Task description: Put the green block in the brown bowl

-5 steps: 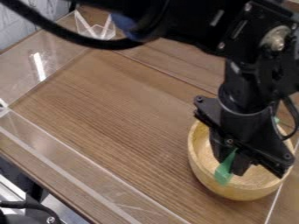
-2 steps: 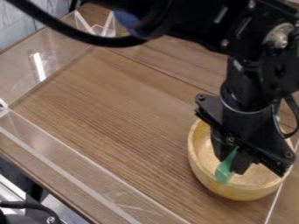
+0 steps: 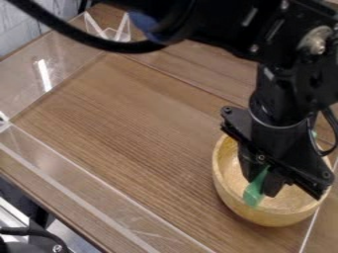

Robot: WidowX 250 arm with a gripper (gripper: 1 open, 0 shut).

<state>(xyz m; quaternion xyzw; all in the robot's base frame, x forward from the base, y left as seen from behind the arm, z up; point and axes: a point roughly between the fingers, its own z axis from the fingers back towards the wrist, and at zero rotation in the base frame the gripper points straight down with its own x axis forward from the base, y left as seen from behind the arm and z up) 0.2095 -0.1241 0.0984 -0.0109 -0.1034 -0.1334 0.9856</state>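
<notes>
Surface: wood-grain table [image 3: 119,119] is filling most of the view, its planks running diagonally from upper left to lower right.
Edging: clear plastic sheeting [image 3: 53,74] is standing along the far left side and lying over the near left edge, catching glare.
Brown bowl: brown bowl [image 3: 306,210] is sitting on the table at the lower right, its thick pale rim showing on the left and near sides; the right part is close to the picture's right edge.
Arm: black robot arm [image 3: 284,94] is reaching in from the top of the view and bending down over the bowl, covering the bowl's far side.
Claw: gripper [image 3: 264,176] is pointing steeply downward into the bowl's opening, its fingers pressed together on the green block (only a narrow gap is showing between them, filled by the bar).
Green block: green block [image 3: 255,191] is hanging from the fingertips, its upper end pinched between them and its lower end sticking out below, tilted slightly toward the lower left.
Block and bowl: block's lower end is sitting inside the rim, close to the near-left wall; whether it is touching the bowl's floor cannot be told from this angle.
Background: dark cables [image 3: 106,35] are crossing the upper left above the table.
</notes>
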